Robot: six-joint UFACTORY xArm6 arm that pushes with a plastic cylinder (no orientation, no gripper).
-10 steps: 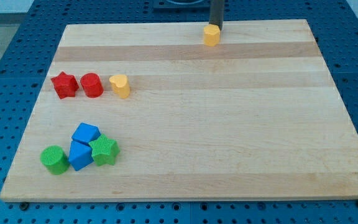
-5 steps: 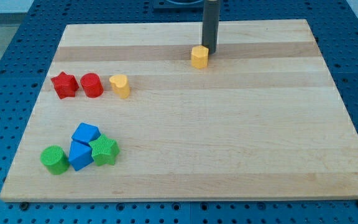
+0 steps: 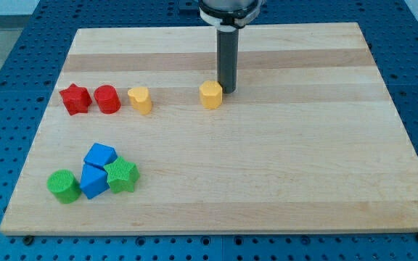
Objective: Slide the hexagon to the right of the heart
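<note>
Touching yellow hexagon upper-right edge: my tip; yellow heart well left.

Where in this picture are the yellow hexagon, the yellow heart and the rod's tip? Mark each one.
yellow hexagon (image 3: 210,94): camera view, on its top face.
yellow heart (image 3: 140,99): camera view, on its top face.
my tip (image 3: 228,90): camera view, at the rod's very lower end, just to the view's right of the hexagon.

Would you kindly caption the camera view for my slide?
My tip touches the yellow hexagon, right of the yellow heart.
</note>
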